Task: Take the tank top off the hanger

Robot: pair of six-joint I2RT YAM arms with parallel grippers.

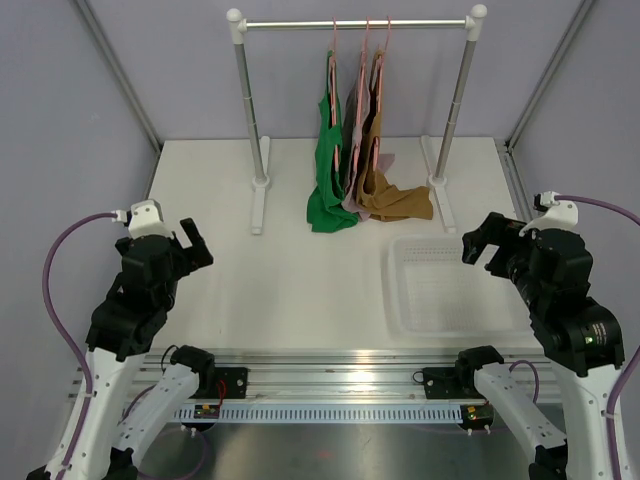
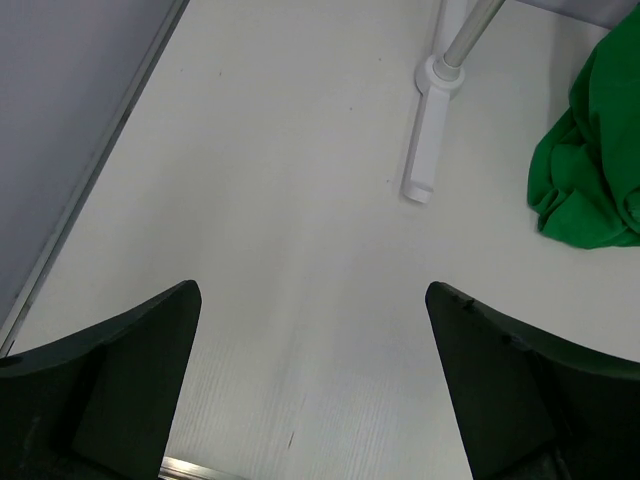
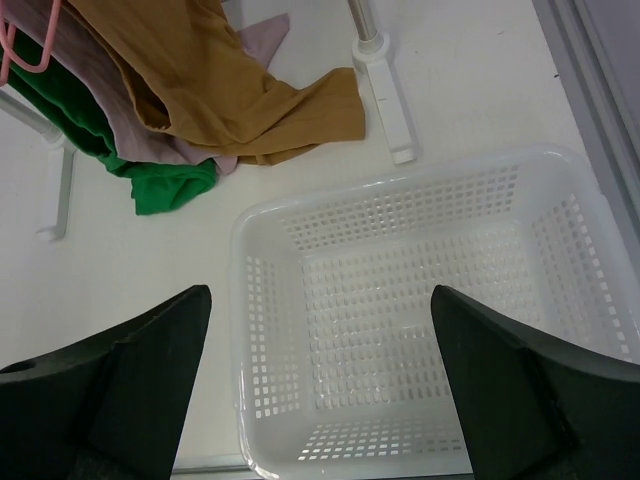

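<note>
**Top view:** rack (image 1: 355,22) of grey metal tube on white feet, at the middle of the far edge of the white table (image 1: 300,290). Three limp tops hang on thin pink hangers (image 1: 333,45): green top (image 1: 328,170), mauve top (image 1: 352,150), mustard top (image 1: 395,200). Their hems are slumped on the table. Cannot tell which are tank tops. White plastic basket (image 1: 400,300) sits toward the near right corner.

**Left wrist view:** left gripper (image 2: 312,300) has its matte black jaws spread wide over bare table. Only one rack foot and the green folds show here.

**Right wrist view:** right gripper (image 3: 320,295) is equally agape above the basket. The basket's grid holes are clear here. Creased mustard cloth lies just beside the rim.
</note>
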